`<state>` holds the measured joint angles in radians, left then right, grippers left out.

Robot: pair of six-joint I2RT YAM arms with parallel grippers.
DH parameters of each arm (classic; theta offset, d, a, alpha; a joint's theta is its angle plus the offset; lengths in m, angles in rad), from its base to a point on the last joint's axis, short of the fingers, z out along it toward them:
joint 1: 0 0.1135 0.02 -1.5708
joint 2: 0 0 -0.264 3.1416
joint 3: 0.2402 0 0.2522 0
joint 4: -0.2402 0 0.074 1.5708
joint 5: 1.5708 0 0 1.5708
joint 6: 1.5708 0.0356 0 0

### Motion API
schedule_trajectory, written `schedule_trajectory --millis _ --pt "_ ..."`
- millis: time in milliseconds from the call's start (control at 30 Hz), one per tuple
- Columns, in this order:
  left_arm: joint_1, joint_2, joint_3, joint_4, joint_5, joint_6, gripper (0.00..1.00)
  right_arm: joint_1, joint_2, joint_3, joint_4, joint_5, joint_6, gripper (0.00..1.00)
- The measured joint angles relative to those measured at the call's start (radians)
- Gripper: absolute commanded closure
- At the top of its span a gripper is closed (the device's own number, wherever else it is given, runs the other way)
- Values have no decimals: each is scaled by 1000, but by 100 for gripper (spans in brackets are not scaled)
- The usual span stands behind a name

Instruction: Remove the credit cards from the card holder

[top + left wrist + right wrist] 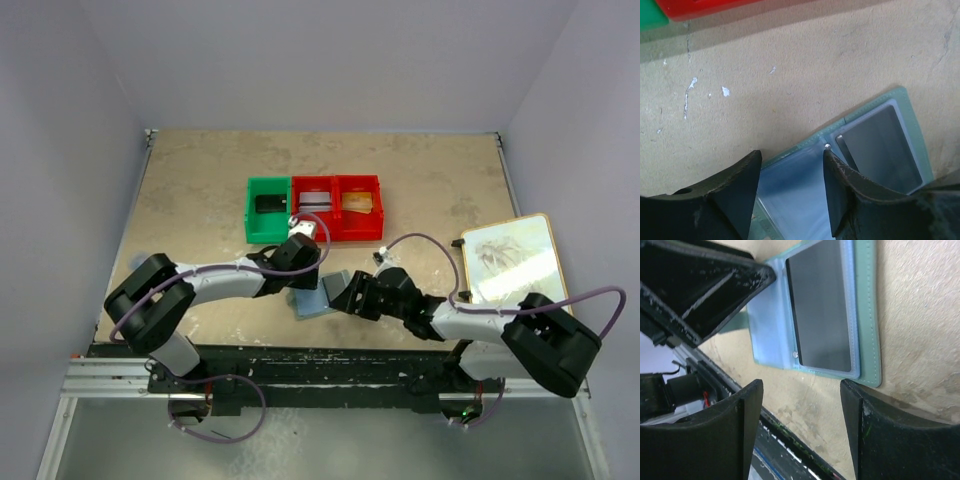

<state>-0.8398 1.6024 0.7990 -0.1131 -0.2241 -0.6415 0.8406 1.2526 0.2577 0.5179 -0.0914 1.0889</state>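
Note:
The card holder (312,300) lies open and flat on the table between my two grippers, light blue with clear sleeves. A dark credit card (880,150) sits in the sleeve of its right panel, seen also in the right wrist view as a dark card (822,305). The other sleeve (790,185) looks blue and I cannot tell whether it holds a card. My left gripper (791,165) stands open with its fingers astride that sleeve. My right gripper (801,390) is open over bare table, just short of the card holder's (867,315) edge.
A green bin (268,208) and a red two-compartment bin (337,207) stand behind the card holder, each with a flat item inside. A framed whiteboard (510,258) lies at the right. The table's front edge and a metal rail (790,440) run close under the right gripper.

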Motion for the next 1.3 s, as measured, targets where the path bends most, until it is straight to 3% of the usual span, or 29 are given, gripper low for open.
schedule_trajectory --millis 333,733,1300 --pt "-13 -146 -192 138 82 -92 53 -29 16 48 -65 56 6 32" --pt "-212 -233 -291 179 11 -242 55 -101 158 204 -118 62 -106 32" --pt "-361 -178 -328 366 14 -422 56 -106 424 431 -64 -164 -317 39"
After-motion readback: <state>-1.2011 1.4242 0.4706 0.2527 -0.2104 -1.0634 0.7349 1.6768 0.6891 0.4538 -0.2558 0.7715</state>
